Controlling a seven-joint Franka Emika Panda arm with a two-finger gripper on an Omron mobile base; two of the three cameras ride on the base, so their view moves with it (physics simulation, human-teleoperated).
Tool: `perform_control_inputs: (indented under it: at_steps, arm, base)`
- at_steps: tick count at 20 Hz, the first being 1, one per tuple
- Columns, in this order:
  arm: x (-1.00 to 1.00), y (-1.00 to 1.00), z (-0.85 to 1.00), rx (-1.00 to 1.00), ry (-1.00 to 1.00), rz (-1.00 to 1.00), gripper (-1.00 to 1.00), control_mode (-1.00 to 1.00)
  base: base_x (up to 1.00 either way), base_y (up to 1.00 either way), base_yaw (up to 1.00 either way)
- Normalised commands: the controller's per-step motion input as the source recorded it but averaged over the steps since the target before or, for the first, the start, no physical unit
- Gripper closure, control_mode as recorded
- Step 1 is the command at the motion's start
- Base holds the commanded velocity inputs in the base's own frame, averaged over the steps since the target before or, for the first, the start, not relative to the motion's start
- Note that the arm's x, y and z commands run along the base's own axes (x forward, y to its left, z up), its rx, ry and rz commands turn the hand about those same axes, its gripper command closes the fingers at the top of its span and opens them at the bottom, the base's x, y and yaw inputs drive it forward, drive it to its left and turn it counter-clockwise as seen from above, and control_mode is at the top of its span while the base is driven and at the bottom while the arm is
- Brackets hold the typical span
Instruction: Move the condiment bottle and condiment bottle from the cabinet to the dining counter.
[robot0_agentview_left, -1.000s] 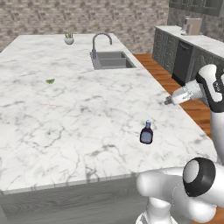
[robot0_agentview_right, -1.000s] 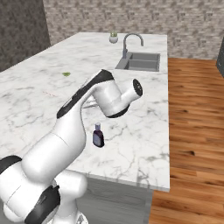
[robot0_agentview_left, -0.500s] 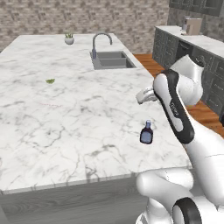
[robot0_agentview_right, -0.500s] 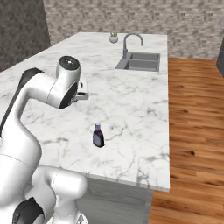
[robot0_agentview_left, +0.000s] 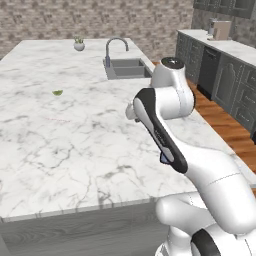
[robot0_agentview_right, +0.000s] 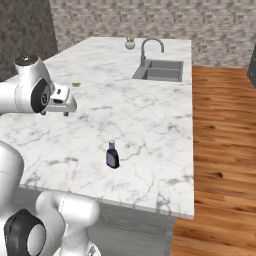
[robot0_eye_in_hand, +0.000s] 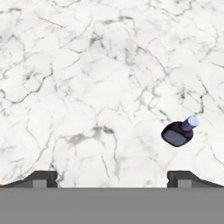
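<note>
One small dark condiment bottle (robot0_agentview_right: 112, 155) with a pale cap stands upright on the white marble dining counter (robot0_agentview_right: 150, 120), close to its near edge. In the left base view my arm covers it, leaving a blue sliver of the bottle (robot0_agentview_left: 164, 159). My gripper (robot0_agentview_right: 55, 113) hangs above the counter, well to the left of the bottle and apart from it. In the hand view the bottle (robot0_eye_in_hand: 177, 132) lies at the lower right, just above the right fingertip. The gripper (robot0_eye_in_hand: 112, 179) is open, its fingertips (robot0_eye_in_hand: 41, 178) spread wide with nothing between them.
A sink with a curved tap (robot0_agentview_left: 125, 67) is set into the counter's far right part. A small potted plant (robot0_agentview_right: 130, 43) stands at the far edge and a little green item (robot0_agentview_left: 57, 92) lies mid-counter. Dark cabinets (robot0_agentview_left: 220, 75) line the right wall beyond wooden floor (robot0_agentview_right: 220, 130).
My arm has swung from the right side across the counter to the left, carrying the open gripper past the bottle. The bottle has stayed where it was.
</note>
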Motion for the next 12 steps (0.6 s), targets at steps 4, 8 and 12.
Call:
perform_control_inputs:
  at_steps: [4, 8, 12]
  arm:
    - [-0.05, 0.0, 0.0, 0.0, 0.0, 0.0, -1.0, -1.0]
    - [-0.49, -0.04, 0.04, 0.0, 0.0, 0.0, -1.0, -1.0]
    - [-0.68, -0.19, 0.17, 0.01, -0.06, 0.0, -1.0, -1.0]
  base:
    - [0.0, 0.0, 0.0]
    - [0.0, 0.0, 0.0]
    - [0.0, 0.0, 0.0]
